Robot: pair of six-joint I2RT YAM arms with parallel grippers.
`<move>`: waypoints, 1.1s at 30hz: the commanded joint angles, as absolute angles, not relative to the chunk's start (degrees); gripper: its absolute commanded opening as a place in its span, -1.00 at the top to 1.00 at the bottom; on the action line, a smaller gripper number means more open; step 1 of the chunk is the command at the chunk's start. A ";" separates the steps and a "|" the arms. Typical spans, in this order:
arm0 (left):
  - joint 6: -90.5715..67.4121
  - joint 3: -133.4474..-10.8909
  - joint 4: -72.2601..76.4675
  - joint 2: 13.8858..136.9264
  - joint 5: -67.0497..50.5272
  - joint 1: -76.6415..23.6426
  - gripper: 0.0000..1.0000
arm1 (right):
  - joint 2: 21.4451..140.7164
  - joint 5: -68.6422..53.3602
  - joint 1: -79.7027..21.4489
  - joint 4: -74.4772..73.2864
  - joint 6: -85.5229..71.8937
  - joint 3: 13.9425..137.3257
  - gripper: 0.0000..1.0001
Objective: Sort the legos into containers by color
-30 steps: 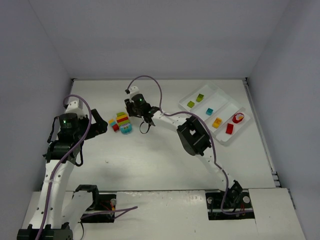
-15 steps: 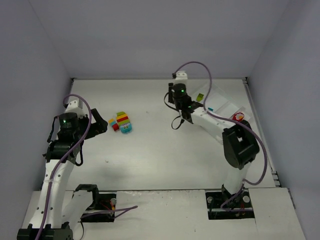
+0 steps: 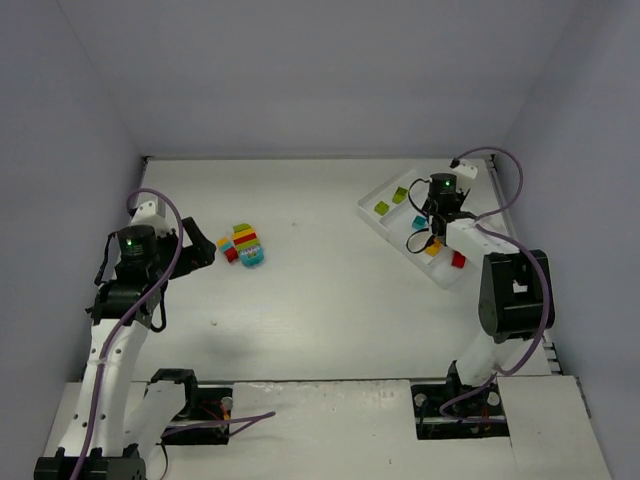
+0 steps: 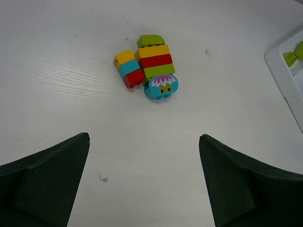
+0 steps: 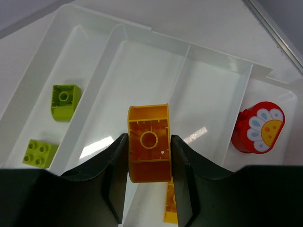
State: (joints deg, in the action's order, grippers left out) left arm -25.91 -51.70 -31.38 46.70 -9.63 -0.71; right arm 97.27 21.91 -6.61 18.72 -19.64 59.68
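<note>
The right gripper (image 5: 149,158) holds one orange brick (image 5: 148,142), hollow underside up, lengthwise between its fingers (image 5: 113,182); two green bricks (image 5: 64,100) lie in the tray (image 5: 151,66); the left gripper (image 4: 147,184) is wide.

Left arm (image 3: 105,345), right arm (image 3: 512,295): white links, black joint housings, green light near each wrist. Purple cable (image 3: 181,245) loops along both. White camera block (image 3: 147,210) at wrists. Fingers (image 4: 45,184) dark, matte, wedge-shaped.

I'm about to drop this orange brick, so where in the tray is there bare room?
Bare: the far stretches of the two middle compartments of the tray, up to its far rim. Crowded: two lime bricks in one outer compartment, a red flower brick in the other, and a loose orange brick just below the held brick in the right gripper.
</note>
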 commanded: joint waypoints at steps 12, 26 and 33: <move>-26.46 -53.17 -28.48 47.11 -10.28 -0.35 -0.85 | 103.62 23.91 -0.26 16.70 -28.30 61.87 0.87; -26.37 -53.17 -28.74 48.16 -9.93 -0.35 -0.85 | 95.02 15.66 0.97 13.63 -26.98 61.53 -0.39; -26.80 -53.00 -29.18 50.27 -9.67 -0.44 -0.85 | 82.10 0.63 -3.68 12.83 -24.53 57.05 -0.43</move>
State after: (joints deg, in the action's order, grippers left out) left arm -26.04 -51.70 -31.40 48.95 -9.61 -0.71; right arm 88.84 7.79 -0.54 11.49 -26.50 58.22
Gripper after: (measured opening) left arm 0.924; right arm 0.709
